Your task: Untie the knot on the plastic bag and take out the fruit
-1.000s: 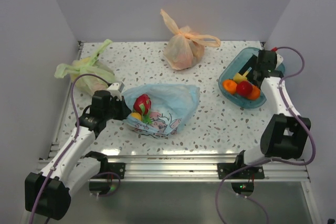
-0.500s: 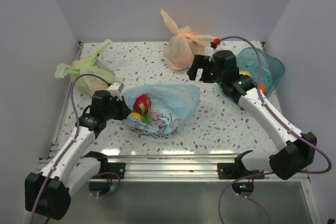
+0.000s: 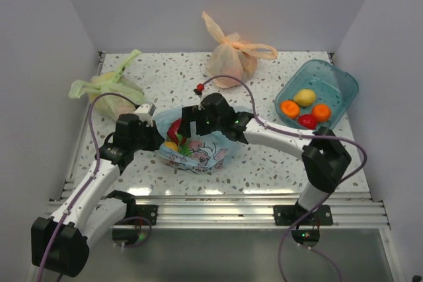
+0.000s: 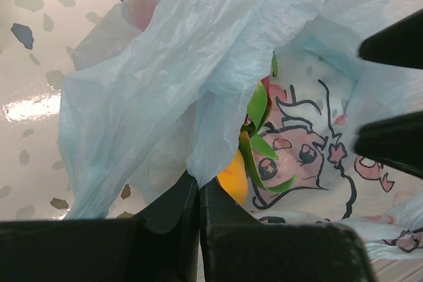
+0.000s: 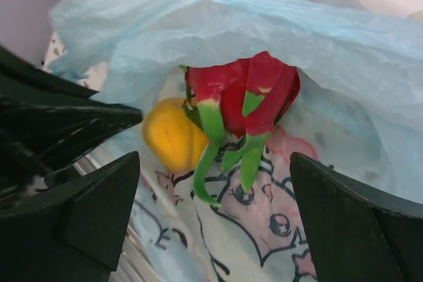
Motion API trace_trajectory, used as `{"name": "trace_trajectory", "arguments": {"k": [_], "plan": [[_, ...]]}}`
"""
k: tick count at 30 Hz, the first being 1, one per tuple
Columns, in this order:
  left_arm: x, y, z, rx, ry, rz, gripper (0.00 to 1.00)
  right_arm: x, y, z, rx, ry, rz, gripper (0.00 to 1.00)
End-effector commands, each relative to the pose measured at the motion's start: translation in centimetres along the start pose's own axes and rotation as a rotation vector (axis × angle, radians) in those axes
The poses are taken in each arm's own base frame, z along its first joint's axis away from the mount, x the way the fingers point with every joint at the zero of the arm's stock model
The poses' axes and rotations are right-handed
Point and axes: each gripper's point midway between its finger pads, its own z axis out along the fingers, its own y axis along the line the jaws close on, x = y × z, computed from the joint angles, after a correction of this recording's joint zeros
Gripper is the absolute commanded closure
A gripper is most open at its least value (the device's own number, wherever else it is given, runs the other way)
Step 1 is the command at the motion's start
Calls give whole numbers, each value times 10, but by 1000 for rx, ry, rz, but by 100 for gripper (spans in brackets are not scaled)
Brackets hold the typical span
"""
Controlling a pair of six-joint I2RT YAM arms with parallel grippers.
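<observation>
the left pincer (image 4: 198, 193), pressed together on the rim of the thin light blue printed plastic bag (image 4: 165, 64), holds its mouth lifted, likely so the right pincer (image 5: 213, 163), spread wide, can reach the red leafy toy fruit (image 5: 244, 97) just ahead between its fingers, with a yellow toy fruit (image 5: 168, 133) beside it.

1. You have three bags: one light blue plastic bag (image 3: 218, 153), one green bag (image 3: 109, 90) and one orange bag (image 3: 228, 61).
2. You have one teal bin (image 3: 344, 84).
3. In that bin you can count four pieces: one yellow fruit (image 3: 304, 97), one orange fruit (image 3: 289, 108), another orange fruit (image 3: 321, 111) and one red fruit (image 3: 307, 121).
4. In the blue bag's mouth you see two more: one leafy red fruit (image 5: 244, 97) and one small yellow fruit (image 5: 168, 133). You cannot tell whether others lie deeper.
5. You have two arms: one left arm (image 3: 99, 170) and one right arm (image 3: 284, 138).
</observation>
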Motion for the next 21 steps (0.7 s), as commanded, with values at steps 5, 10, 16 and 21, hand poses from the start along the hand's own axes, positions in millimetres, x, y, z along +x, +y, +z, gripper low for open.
{"name": "trace_trajectory", "arguments": {"k": [5,10,16,21], "plan": [[-21,-3,-2,12,-69,22,95,1,10,55,-72,-42,76,1],[-21,-5,-2,24,-72,25,94,9,3,83,-61,-49,81,1],[-21,-8,-2,39,-71,27,94,5,9,100,-105,-91,76,1],[-21,-8,-1,43,-68,27,94,6,4,111,-90,-102,82,2]]}}
